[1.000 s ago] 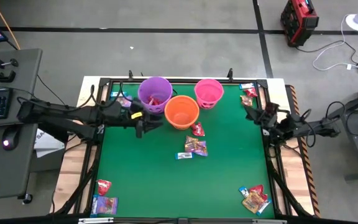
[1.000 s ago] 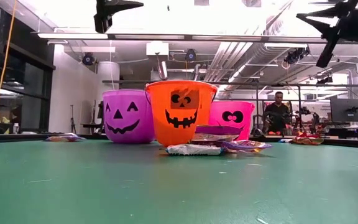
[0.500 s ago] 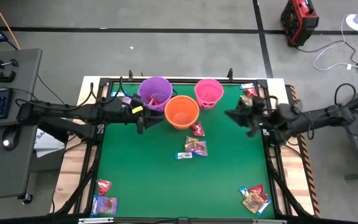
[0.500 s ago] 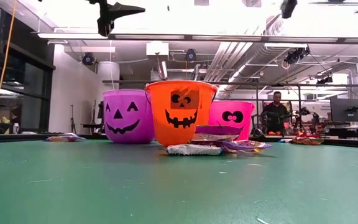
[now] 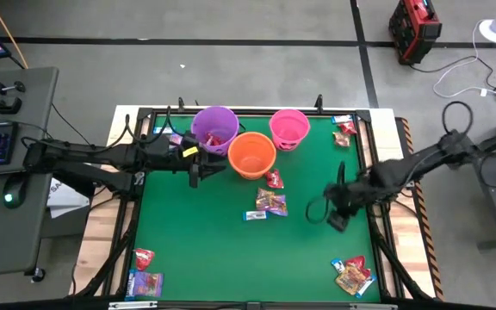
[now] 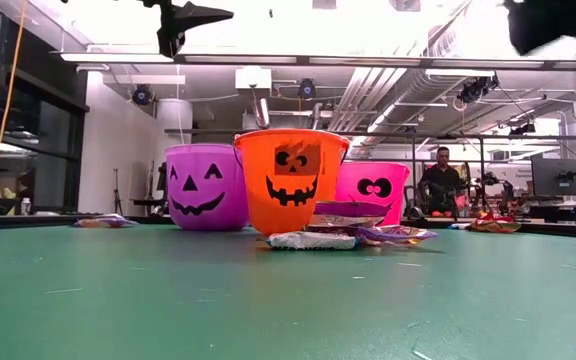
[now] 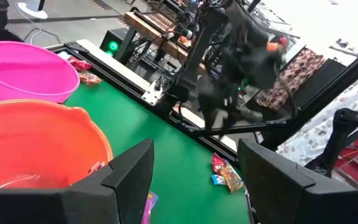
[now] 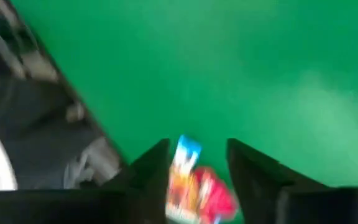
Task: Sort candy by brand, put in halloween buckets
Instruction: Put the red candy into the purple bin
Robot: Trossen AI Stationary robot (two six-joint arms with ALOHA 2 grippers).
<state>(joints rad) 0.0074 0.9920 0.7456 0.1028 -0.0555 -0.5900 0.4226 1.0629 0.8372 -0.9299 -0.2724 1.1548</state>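
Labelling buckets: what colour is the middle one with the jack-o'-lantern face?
Orange bucket; low view shows it best.

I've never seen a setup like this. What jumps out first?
Three pumpkin-face buckets cluster at the far end of the green table: the purple bucket, the orange bucket just in front of it, and the pink bucket beside them. Candy lies scattered, with one little pile mid-table. The right tool hangs over the mat's right side; the left tool waits, open, beside the orange bucket.

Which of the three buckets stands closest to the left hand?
The orange bucket. It stands right beside the left hand; the purple bucket is a little farther, the pink bucket farthest.
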